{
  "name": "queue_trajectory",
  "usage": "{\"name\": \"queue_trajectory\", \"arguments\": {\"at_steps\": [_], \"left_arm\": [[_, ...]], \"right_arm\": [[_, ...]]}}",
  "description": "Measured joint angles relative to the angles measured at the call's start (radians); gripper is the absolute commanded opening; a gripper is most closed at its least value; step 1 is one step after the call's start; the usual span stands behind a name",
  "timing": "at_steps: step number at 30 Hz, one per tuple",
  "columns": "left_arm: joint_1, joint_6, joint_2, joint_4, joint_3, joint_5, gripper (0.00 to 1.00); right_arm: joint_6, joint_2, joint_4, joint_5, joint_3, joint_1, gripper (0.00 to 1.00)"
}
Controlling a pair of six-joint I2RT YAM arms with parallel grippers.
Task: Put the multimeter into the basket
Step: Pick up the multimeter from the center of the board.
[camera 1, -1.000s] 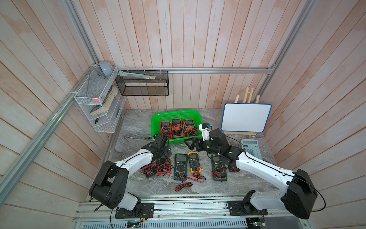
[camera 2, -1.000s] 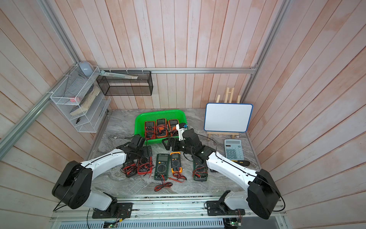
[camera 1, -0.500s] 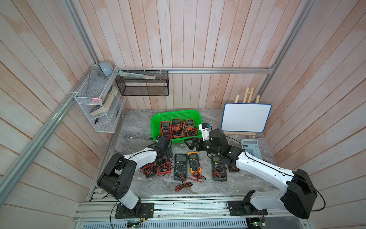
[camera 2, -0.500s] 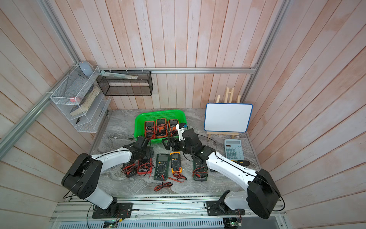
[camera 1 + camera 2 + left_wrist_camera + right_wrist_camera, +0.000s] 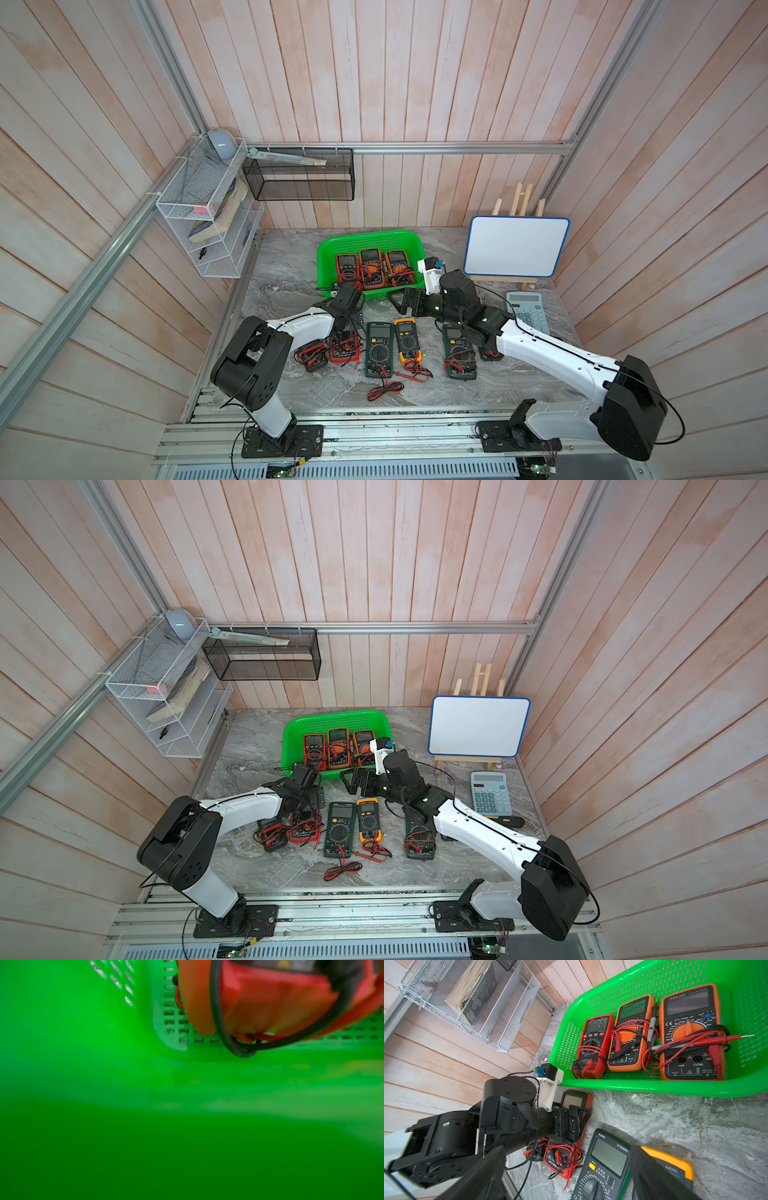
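Observation:
The green basket (image 5: pixel 368 237) (image 5: pixel 332 719) stands at the back middle of the table and holds three multimeters, one red (image 5: pixel 593 1043) and two orange. My left gripper (image 5: pixel 347 328) (image 5: pixel 571 1124) is down over a red multimeter (image 5: pixel 576 1100) lying on the table in front of the basket. Its fingers stand wide on either side of the case, but I cannot tell whether they touch it. In the left wrist view the blurred basket wall (image 5: pixel 124 1084) and part of a red multimeter show, with no jaws. My right gripper (image 5: pixel 405 301) (image 5: pixel 566 1184) hovers open and empty by the basket's front rim.
More multimeters lie in a row on the table: a small black one (image 5: pixel 313 359), a green one (image 5: pixel 379 349), a yellow one (image 5: pixel 407 338) and another green one (image 5: pixel 459 353). Loose leads (image 5: pixel 384 390) lie in front. At the right are a whiteboard (image 5: pixel 515 245) and a calculator (image 5: pixel 525 311).
My left arm has swung forward and brought its gripper down over the red multimeter on the table. Its jaws have narrowed a little. The right arm has not moved.

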Motion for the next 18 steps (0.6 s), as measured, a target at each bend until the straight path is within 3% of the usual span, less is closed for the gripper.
{"name": "queue_trajectory", "arguments": {"at_steps": [3,18], "left_arm": [[-0.006,-0.001,-0.016,-0.02,-0.004,0.013,0.0],[-0.014,-0.024,-0.277,-0.146,-0.005,0.07,0.0]], "right_arm": [[0.0,0.0,0.0,0.0,0.0,0.0,0.98],[0.0,0.025,0.002,-0.001,-0.002,0.0,0.98]]}}
